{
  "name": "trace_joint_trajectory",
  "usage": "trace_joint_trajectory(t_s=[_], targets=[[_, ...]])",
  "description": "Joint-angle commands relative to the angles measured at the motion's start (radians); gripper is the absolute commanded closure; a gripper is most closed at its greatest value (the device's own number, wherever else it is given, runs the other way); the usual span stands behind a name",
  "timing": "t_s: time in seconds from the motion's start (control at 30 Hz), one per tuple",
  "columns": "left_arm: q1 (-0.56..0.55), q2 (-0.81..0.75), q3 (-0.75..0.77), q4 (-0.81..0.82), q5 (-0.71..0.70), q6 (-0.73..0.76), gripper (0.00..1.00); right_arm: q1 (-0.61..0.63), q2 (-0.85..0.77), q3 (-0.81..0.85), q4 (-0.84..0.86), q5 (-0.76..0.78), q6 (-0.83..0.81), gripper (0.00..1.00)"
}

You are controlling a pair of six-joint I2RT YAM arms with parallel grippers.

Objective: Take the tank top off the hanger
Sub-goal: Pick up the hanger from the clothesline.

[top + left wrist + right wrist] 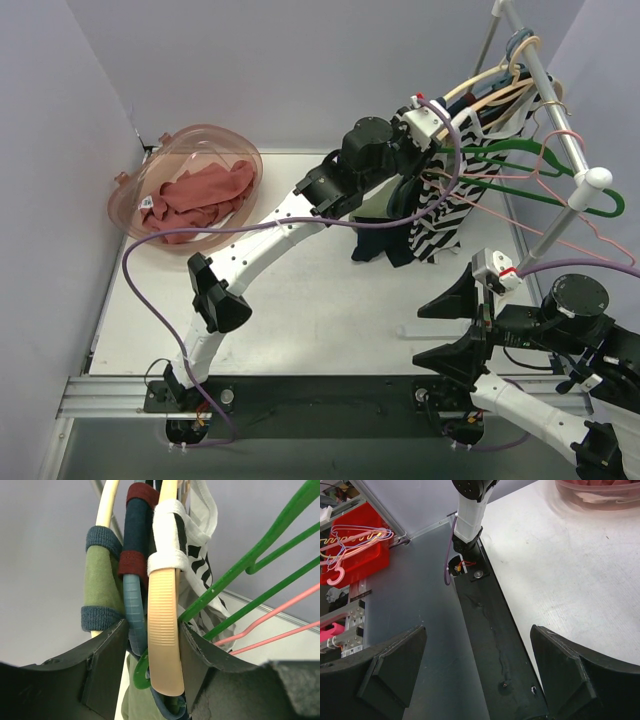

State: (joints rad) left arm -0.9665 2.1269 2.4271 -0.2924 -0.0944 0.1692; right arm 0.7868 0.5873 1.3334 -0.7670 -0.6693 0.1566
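A bowl (130, 190) sits at the upper left of the tabletop (320, 290), with a cloth (195, 200) in it. At upper right, hangers (520, 160) hang from a rail (545, 90), the tank top (445, 215) draped below. The left gripper (425, 120) pinches the hangers; the right gripper (450, 325) hangs at lower right.

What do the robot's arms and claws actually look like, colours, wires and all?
Both the left arm and right arm have white tubular links joined by chunky black joints. A purple cable loops along each. The left gripper and right gripper have broad, matte black wedge-shaped fingers.
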Motion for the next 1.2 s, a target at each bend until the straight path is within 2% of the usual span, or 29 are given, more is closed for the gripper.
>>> trace_joint_trajectory(t_s=[0.0,0.1,0.57,0.6,0.7,0.73,0.8,0.83,0.87,1.17], targets=[[-0.001,-0.016,0.006,0.002,0.053,-0.02,0.46,0.005,0.02,0.029,0.043,-0.009,0.012,0.12],[0.0,-0.009,0.013,-0.002,0.056,-0.017,0.5,0.005,0.02,0.026,0.041,-0.004,0.009,0.12],[0.012,0.061,0.101,-0.022,0.076,-0.025,0.51,0.005,0.031,0.039,0.043,0.008,0.006,0.12],[0.012,0.061,0.101,-0.022,0.076,-0.023,0.59,0.005,0.032,0.041,0.043,0.008,0.006,0.11],[0.012,0.058,0.099,-0.021,0.07,-0.022,0.68,0.003,0.037,0.047,0.041,0.01,0.008,0.11],[0.012,0.054,0.096,-0.019,0.068,-0.022,0.78,0.005,0.039,0.046,0.041,0.01,0.006,0.11],[0.012,0.042,0.092,-0.014,0.061,-0.023,0.87,0.005,0.043,0.047,0.043,0.011,0.006,0.12],[0.012,0.038,0.089,-0.01,0.061,-0.023,0.97,0.005,0.045,0.046,0.044,0.01,0.006,0.11],[0.012,0.028,0.086,-0.004,0.059,-0.025,1.0,0.005,0.049,0.046,0.043,0.01,0.004,0.11],[0.012,-0.022,0.078,0.067,0.047,-0.036,1.0,0.005,0.069,0.049,0.054,0.005,0.008,0.11]])
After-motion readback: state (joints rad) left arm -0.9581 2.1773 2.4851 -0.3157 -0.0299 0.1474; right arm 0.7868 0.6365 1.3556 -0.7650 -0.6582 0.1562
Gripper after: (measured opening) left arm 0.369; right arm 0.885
